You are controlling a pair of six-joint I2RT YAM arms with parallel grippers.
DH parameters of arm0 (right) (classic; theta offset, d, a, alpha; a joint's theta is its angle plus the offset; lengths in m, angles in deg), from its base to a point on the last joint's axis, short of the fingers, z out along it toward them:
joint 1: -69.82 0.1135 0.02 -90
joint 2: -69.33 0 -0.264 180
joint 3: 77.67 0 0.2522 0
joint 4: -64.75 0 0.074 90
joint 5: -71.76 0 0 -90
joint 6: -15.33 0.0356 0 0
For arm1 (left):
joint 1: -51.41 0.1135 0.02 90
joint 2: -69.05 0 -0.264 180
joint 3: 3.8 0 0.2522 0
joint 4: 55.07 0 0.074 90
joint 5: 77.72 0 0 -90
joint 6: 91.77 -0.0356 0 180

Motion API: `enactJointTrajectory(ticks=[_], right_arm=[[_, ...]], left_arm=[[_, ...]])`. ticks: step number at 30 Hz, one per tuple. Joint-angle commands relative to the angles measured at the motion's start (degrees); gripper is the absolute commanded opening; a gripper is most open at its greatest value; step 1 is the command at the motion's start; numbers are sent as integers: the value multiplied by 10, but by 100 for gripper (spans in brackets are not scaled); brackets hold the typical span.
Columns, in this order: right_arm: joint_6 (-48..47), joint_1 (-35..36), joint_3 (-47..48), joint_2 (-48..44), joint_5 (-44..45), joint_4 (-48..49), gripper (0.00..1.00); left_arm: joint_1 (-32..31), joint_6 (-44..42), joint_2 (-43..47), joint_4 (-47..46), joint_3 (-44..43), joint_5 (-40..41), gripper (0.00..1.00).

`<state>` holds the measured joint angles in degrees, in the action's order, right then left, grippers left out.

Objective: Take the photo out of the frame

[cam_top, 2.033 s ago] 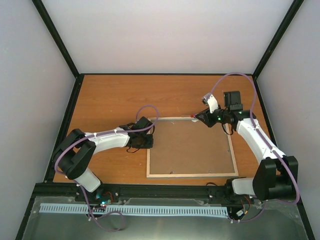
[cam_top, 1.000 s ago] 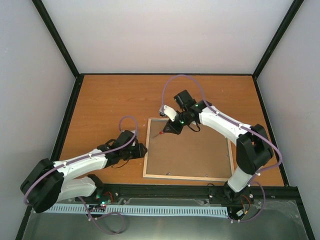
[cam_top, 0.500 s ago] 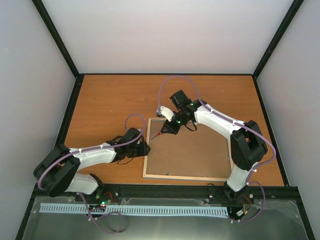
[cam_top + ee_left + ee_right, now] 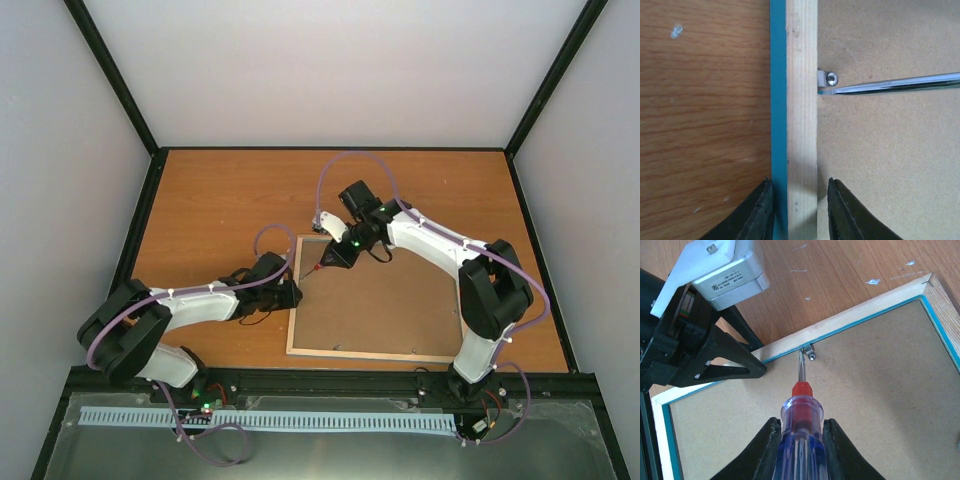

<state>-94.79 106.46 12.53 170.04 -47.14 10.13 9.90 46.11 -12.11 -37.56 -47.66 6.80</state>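
Note:
The frame (image 4: 370,354) lies face down, pale wood rim up, with the brown backing board (image 4: 385,305) filling it. The photo is hidden under the board. My left gripper (image 4: 290,296) straddles the frame's left rim (image 4: 801,100), one jaw on the turquoise outer edge and one on the board side, closing round it (image 4: 800,182). My right gripper (image 4: 335,255) is shut on a blue-and-red-handled screwdriver (image 4: 800,410). Its blade tip sits at a small metal tab (image 4: 811,352) on the inside of the left rim. The tab also shows in the left wrist view (image 4: 828,80).
The frame lies on a bare wooden table (image 4: 220,200). Other small metal tabs show along the near rim (image 4: 337,347). Black posts and white walls close the table in. The left gripper's body (image 4: 715,365) is close beside the screwdriver tip.
Over two seconds my right arm swung from near the middle of the frame's far rim to its left rim, and the frame shifted slightly. In the last half second the left arm shifted slightly.

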Motion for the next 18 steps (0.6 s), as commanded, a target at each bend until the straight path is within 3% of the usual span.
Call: enactJointTrajectory(ticks=[1, 9, 18], right_arm=[[16, 8, 11, 13, 14, 14, 3], [22, 9, 11, 13, 34, 11, 3], [35, 11, 12, 1, 86, 0, 3]], left_arm=[[0, 3, -12, -10, -4, -2, 30], [-1, 13, -22, -12, 6, 1, 22], [0, 19, -31, -15, 13, 5, 1]])
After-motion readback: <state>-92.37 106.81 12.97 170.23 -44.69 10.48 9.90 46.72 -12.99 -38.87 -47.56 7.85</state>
